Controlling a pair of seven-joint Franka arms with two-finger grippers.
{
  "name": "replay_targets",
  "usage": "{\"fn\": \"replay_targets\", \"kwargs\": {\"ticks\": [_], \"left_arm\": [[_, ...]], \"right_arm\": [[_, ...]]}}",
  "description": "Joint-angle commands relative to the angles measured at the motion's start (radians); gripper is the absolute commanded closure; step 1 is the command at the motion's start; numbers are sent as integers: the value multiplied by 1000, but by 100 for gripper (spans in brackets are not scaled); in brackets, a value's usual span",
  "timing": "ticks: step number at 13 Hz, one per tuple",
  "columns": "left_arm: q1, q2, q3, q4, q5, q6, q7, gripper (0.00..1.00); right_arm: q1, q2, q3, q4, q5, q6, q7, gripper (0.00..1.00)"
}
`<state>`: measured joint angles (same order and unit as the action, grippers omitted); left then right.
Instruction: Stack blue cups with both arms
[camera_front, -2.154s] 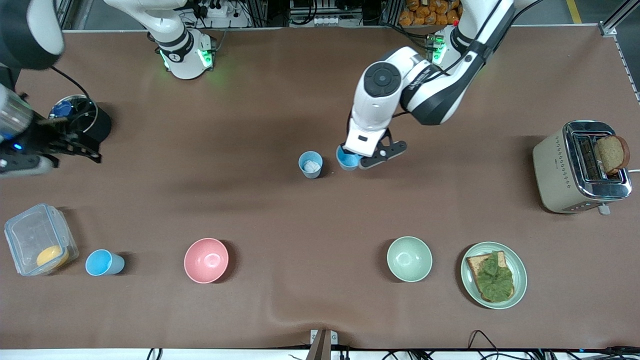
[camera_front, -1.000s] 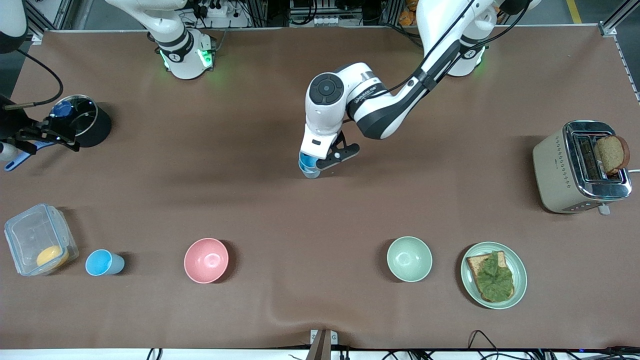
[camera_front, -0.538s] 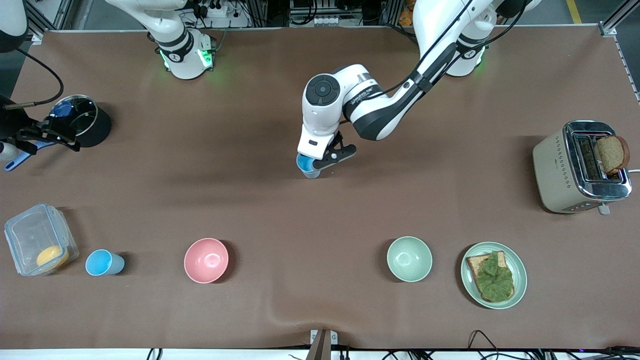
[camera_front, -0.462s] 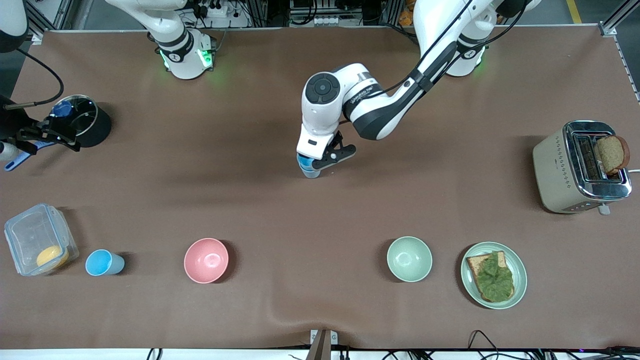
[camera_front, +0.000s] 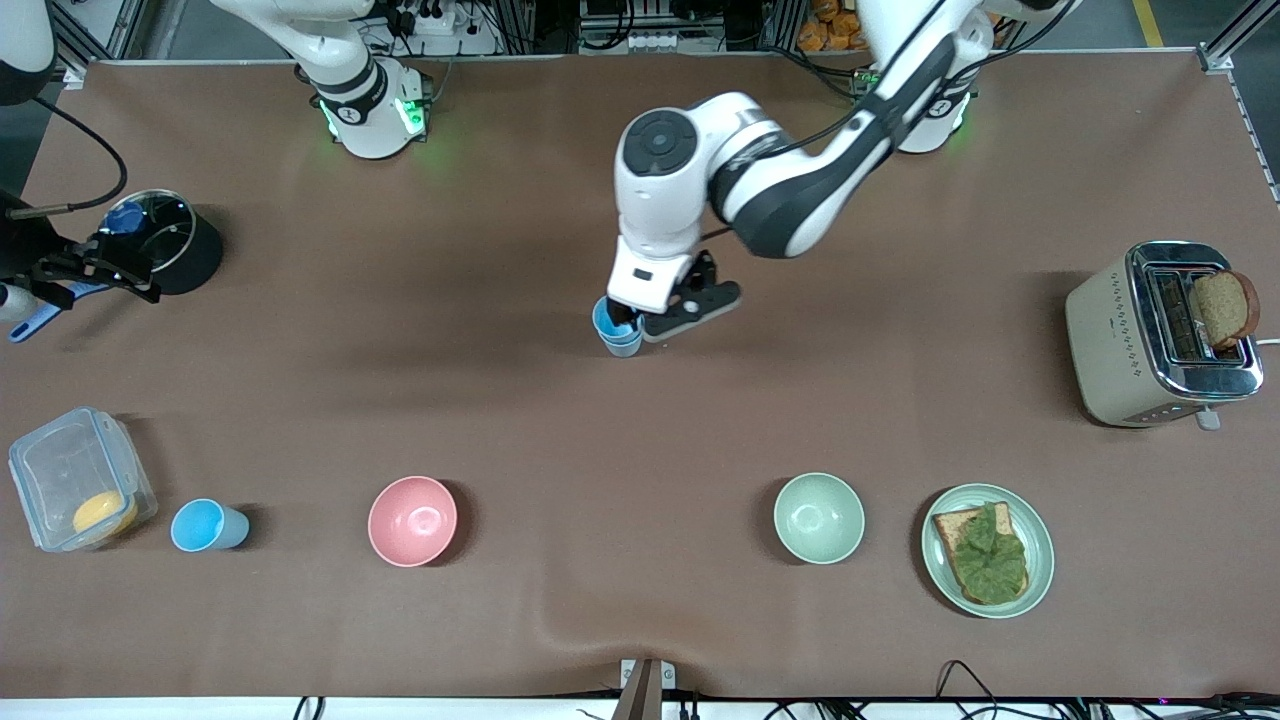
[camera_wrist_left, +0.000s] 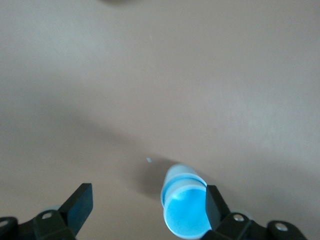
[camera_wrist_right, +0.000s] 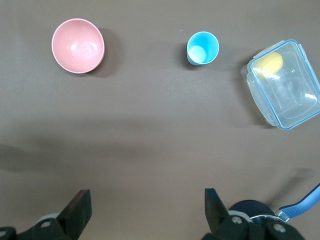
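The sky-blue cup (camera_front: 612, 322) sits nested in the pale greyish-blue cup (camera_front: 622, 347), upright at the table's middle. In the left wrist view the stacked cups (camera_wrist_left: 184, 210) stand just inside one finger (camera_wrist_left: 214, 207). My left gripper (camera_front: 668, 314) (camera_wrist_left: 146, 206) hangs over the stack, open wide and holding nothing. My right gripper (camera_front: 105, 275) (camera_wrist_right: 147, 206) is open and empty at the right arm's end of the table, beside a black pot (camera_front: 178, 250). Another sky-blue cup (camera_front: 205, 525) (camera_wrist_right: 202, 48) stands alone near the front camera.
A pink bowl (camera_front: 412, 520) (camera_wrist_right: 78, 45) and a pale green bowl (camera_front: 818, 517) sit near the front camera. A clear lidded box (camera_front: 80, 490) (camera_wrist_right: 282, 82) holds something yellow. A plate (camera_front: 935, 575) with toast and a toaster (camera_front: 1110, 340) stand at the left arm's end.
My left gripper carried the sky-blue cup over the pale cup, set it inside, opened and lifted slightly. My right arm drew back toward its table end.
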<state>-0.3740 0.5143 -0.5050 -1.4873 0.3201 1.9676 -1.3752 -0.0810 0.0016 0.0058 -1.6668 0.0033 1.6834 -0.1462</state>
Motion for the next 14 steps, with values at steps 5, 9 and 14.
{"fn": "replay_targets", "kwargs": {"ticks": [5, 9, 14], "left_arm": [[228, -180, -10, -18, -45, -157, 273, 0], [366, -269, -6, -37, -108, -254, 511, 0], [319, -462, 254, -172, -258, -273, 868, 0]], "right_arm": [[-3, -9, 16, 7, 4, -14, -10, 0], [-5, -9, 13, 9, 3, -11, -12, 0], [-8, -9, 11, 7, 3, -14, -13, 0]]}}
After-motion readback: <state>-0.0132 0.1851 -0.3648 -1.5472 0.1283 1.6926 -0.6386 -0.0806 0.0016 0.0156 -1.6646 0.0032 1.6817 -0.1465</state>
